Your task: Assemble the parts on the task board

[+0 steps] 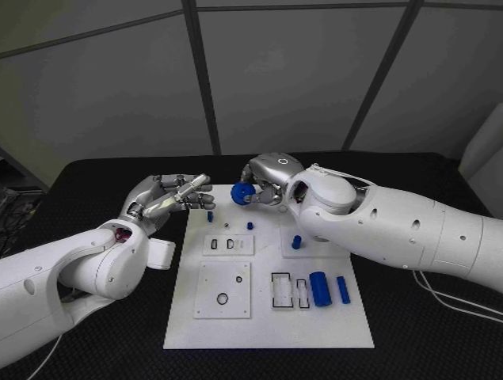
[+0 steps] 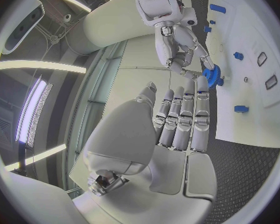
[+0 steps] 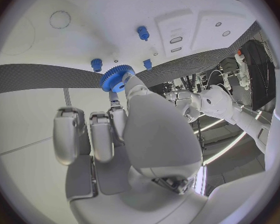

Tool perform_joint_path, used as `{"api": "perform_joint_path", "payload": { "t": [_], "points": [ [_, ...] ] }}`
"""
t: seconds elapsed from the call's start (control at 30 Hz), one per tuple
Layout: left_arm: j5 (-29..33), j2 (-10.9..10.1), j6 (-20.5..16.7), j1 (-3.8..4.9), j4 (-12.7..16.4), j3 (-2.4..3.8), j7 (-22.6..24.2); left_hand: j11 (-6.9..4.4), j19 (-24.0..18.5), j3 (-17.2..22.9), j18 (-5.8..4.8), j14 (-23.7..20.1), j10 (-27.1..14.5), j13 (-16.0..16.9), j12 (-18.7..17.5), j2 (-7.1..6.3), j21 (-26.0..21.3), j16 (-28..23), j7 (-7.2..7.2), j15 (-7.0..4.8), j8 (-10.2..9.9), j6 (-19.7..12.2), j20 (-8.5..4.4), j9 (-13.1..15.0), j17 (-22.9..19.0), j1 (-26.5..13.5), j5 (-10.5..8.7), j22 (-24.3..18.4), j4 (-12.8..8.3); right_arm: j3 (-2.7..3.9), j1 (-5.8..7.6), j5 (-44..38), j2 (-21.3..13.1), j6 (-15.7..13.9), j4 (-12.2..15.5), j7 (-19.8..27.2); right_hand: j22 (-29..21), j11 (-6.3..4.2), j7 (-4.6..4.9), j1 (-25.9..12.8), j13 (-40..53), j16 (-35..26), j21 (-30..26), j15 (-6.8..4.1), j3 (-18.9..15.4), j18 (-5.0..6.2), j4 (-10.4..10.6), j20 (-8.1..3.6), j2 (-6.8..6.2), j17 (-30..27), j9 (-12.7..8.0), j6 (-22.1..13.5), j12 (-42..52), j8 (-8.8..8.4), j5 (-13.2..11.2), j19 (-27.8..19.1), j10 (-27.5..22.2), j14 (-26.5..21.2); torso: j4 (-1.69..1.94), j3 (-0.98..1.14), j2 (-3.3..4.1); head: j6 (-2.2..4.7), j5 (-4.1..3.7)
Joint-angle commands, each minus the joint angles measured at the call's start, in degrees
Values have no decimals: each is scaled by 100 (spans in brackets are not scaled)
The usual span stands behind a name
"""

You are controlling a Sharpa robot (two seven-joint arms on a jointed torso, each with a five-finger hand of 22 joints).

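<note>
Low in the frame's centre, the white task board [image 1: 268, 317] carries two blue cylinders [image 1: 320, 288] lying on their sides. Above its top edge, the right hand [image 1: 268, 180] pinches a toothed blue gear [image 1: 243, 193]. The left hand [image 1: 169, 198] hovers beside it, fingers extended, empty.

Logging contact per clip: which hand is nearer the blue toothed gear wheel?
Right. The right hand holds the blue toothed gear wheel in its fingertips above the white task board's far edge; the left hand hovers beside it, apart.
</note>
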Motion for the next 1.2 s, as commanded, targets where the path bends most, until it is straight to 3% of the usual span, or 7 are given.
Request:
{"api": "perform_joint_path", "payload": {
  "t": [0.03,0.2,0.33,0.5,0.73,0.93,1.2],
  "points": [
    [-31,11,60,7,10,4,20,3,-18,12,-60,-8,23,-6,-37,17,-39,-21,29,-24,-19,30,-16,-5,6,45,-23,-8,-33,-5,9,-132,74,37,-94,-4,498,-6,-126,-45,51,26,30,-37,38,-51,-4,-33,-34,1027,21,167,-2,22,-27,116,19,497,-9,2,6,-16,17],
    [-31,21,67,7,17,4,16,3,-18,12,-60,-8,23,-6,-37,17,-39,-21,29,-24,-19,30,-16,-5,6,45,-23,-8,-33,-29,3,-136,158,144,-174,16,502,-4,-125,-59,58,25,33,-36,43,-52,0,-33,-38,1025,20,170,2,11,-36,118,24,497,-13,4,1,-34,29],
    [-31,25,67,7,19,4,16,3,-18,12,-60,-8,23,-6,-37,17,-39,-21,29,-24,-19,30,-16,-5,6,45,-23,-8,-33,-106,0,-128,200,257,-208,27,500,-2,-123,-75,62,26,32,-35,47,-52,2,-33,-48,1027,18,172,4,-4,-43,117,27,497,-13,7,-3,-46,34],
    [-31,23,67,7,22,4,17,3,-18,12,-60,-8,23,-6,-37,17,-39,-21,29,-24,-19,30,-16,-5,6,45,-23,-8,-33,-148,-2,-125,223,390,-251,10,500,-2,-123,-75,62,26,32,-35,47,-52,2,-33,-48,1027,18,172,4,-4,-43,117,27,497,-14,8,-6,-65,46],
    [-31,22,66,7,17,4,20,7,-17,18,-62,-8,20,-7,-47,21,-41,-26,33,-20,-27,29,-15,-5,12,50,-21,-10,-38,-164,-2,-123,219,495,-281,-18,505,0,-121,-103,64,24,34,-33,54,-53,8,-32,-59,1022,17,181,3,-24,-55,118,27,496,-18,10,-4,-70,49],
    [-31,25,69,7,11,4,19,7,-17,18,-62,-8,20,-7,-47,21,-41,-26,33,-20,-27,29,-15,-5,12,50,-21,-10,-38,-168,-3,-123,233,405,-318,-89,504,4,-115,-123,58,22,33,-31,65,-53,13,-31,-61,1018,12,171,-5,-51,-60,117,22,495,-11,9,-5,-64,39],
    [-31,21,72,7,2,4,16,7,-17,18,-62,-8,20,-7,-47,21,-41,-26,33,-20,-27,29,-15,-5,12,50,-21,-10,-38,-169,-3,-122,245,380,-359,-88,499,41,-73,-243,0,17,30,-1,77,-52,32,-9,-133,1006,-15,90,-71,-201,-193,111,-29,492,-13,6,-4,-72,45]
  ]
}}
